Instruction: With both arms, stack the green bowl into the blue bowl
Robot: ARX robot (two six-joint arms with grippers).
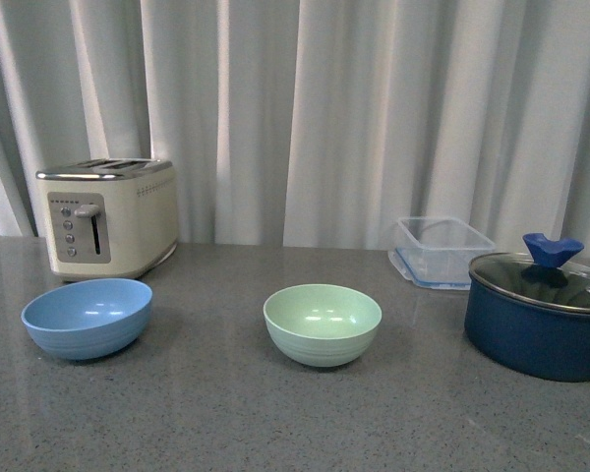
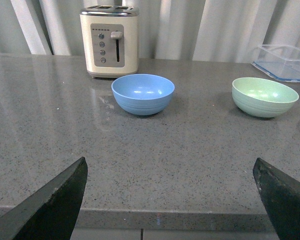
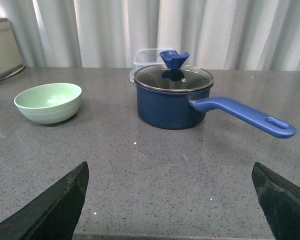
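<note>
The green bowl (image 1: 323,324) stands upright and empty in the middle of the grey counter. It also shows in the left wrist view (image 2: 264,96) and the right wrist view (image 3: 48,102). The blue bowl (image 1: 88,318) stands upright and empty at the left, in front of the toaster, and shows in the left wrist view (image 2: 143,93). The two bowls are apart. Neither arm shows in the front view. My left gripper (image 2: 170,167) is open and empty over the counter's near edge. My right gripper (image 3: 170,170) is open and empty, well short of the pot.
A cream toaster (image 1: 106,217) stands at the back left. A clear rectangular container (image 1: 441,252) stands at the back right. A dark navy lidded pot (image 1: 539,315) stands at the right, its long blue handle (image 3: 245,115) pointing sideways. A white curtain hangs behind the counter.
</note>
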